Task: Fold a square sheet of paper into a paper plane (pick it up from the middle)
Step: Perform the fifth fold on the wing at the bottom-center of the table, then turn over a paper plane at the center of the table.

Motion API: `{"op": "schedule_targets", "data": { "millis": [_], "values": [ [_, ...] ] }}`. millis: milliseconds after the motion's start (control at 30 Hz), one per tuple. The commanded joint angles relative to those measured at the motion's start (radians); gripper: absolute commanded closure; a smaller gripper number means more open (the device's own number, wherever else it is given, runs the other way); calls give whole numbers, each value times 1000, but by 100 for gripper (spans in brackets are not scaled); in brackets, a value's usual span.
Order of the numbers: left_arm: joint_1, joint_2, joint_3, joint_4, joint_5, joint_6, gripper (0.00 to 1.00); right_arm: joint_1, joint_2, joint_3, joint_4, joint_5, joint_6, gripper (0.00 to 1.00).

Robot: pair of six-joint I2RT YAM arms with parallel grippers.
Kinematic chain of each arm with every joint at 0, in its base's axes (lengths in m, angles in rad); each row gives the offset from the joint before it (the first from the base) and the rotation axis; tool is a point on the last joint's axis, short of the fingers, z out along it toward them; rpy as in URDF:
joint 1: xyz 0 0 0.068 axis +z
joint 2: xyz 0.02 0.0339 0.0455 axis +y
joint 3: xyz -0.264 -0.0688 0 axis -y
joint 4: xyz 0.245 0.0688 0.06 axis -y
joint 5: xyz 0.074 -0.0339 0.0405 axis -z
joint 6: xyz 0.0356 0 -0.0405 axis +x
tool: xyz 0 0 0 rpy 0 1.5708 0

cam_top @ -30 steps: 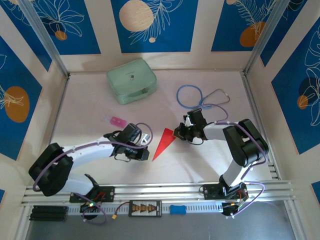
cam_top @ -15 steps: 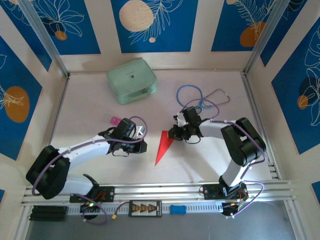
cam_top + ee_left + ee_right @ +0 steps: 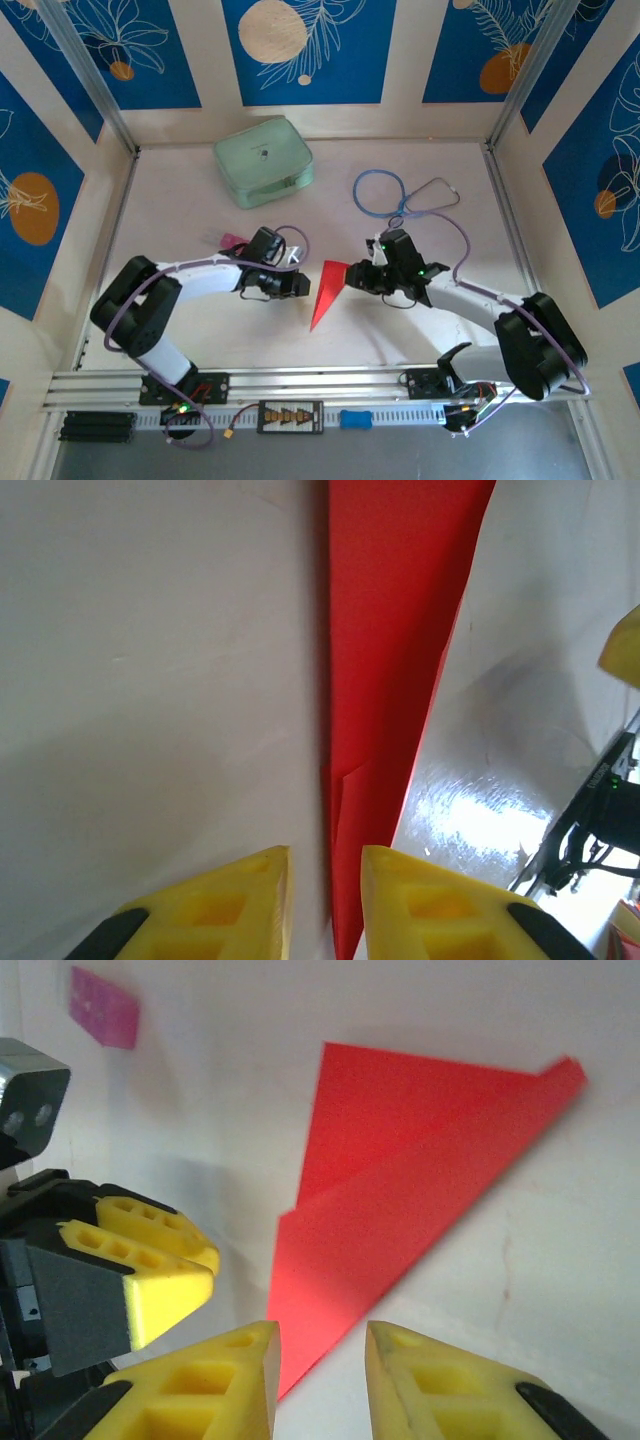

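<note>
Both of my arms have swung round in the last half second: the right elbow, which stood tall, now lies low and stretched toward the near right corner, and the left elbow has drawn in toward the middle. The paper plane (image 3: pixel 324 292) keeps much the same spot on the table (image 3: pixel 180 210). From above, it lies flat between my two pincers, its broad end away from my bases and its tip pointing back toward them. My left pincer (image 3: pixel 300 285) sits just beside its left edge and my right pincer (image 3: pixel 352 275) is at the broad end. Through my left wrist, the left pincer (image 3: pixel 325 905) has its yellow pads a narrow gap apart, and the red paper (image 3: pixel 400 630) runs up out of that gap; I cannot tell whether the pads touch it. Through my right wrist, the right pincer (image 3: pixel 320 1380) is likewise slightly apart, with a corner of the plane (image 3: pixel 400 1180) lying in the gap, and I see the left pincer (image 3: pixel 205 1265) just left of the paper. A small pink piece (image 3: pixel 232 241) lies behind my left wrist, and a pale green case (image 3: pixel 263 160) sits well apart at the far side
</note>
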Motion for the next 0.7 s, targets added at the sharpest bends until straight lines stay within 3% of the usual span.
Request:
{"op": "schedule_targets", "data": {
  "millis": [0, 200, 667],
  "values": [
    [8, 39, 31, 32, 66, -13, 74, 8, -40, -28, 2, 21, 88, 70],
    [4, 86, 36, 31, 92, -10, 74, 34, -3, -52, 65, -35, 132, 69],
    [-33, 126, 40, 70, 132, -28, 69, 88, 114, -36, 97, -28, 161, 69]
  ]
}}
